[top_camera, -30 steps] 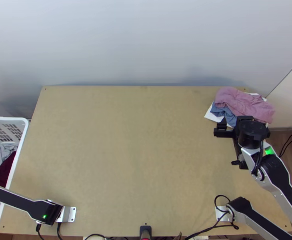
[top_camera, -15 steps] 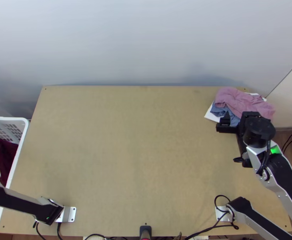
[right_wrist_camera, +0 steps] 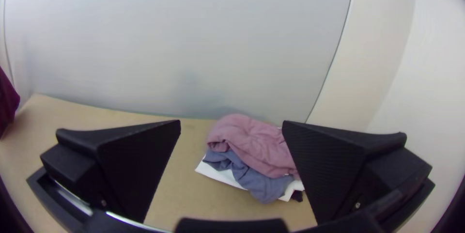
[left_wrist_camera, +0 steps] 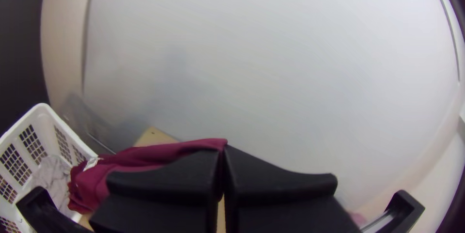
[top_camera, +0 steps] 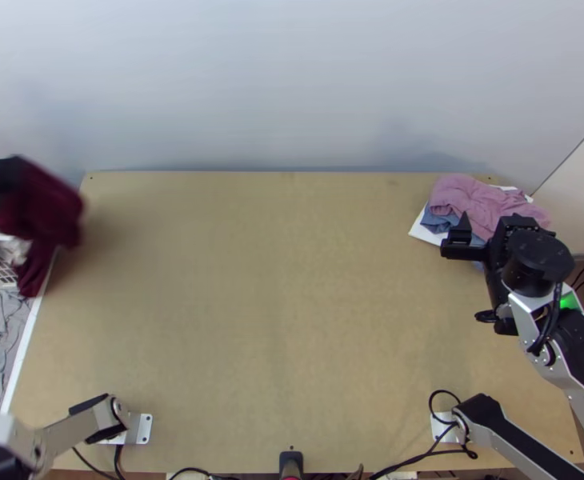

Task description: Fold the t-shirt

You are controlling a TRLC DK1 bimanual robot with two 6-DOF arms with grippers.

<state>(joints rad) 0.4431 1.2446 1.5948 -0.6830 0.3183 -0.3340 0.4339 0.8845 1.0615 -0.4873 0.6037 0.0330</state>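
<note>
Lifted out of the basket (top_camera: 36, 312), the maroon t-shirt (top_camera: 48, 212) now hangs bunched by the bench's (top_camera: 276, 280) far left corner, gripped in the left fingers (left_wrist_camera: 169, 179), probably bound for spreading, while the right fingers (right_wrist_camera: 133, 170) stand apart.

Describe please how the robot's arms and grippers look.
The left arm and right arm have silver-grey links and black joints; the right one carries a green light and a thin black cable. The left gripper and right gripper each have two wide, flat black fingers.

White basket (left_wrist_camera: 46, 129), pink cloth (right_wrist_camera: 256, 148) over blue cloth (right_wrist_camera: 259, 183)
</note>
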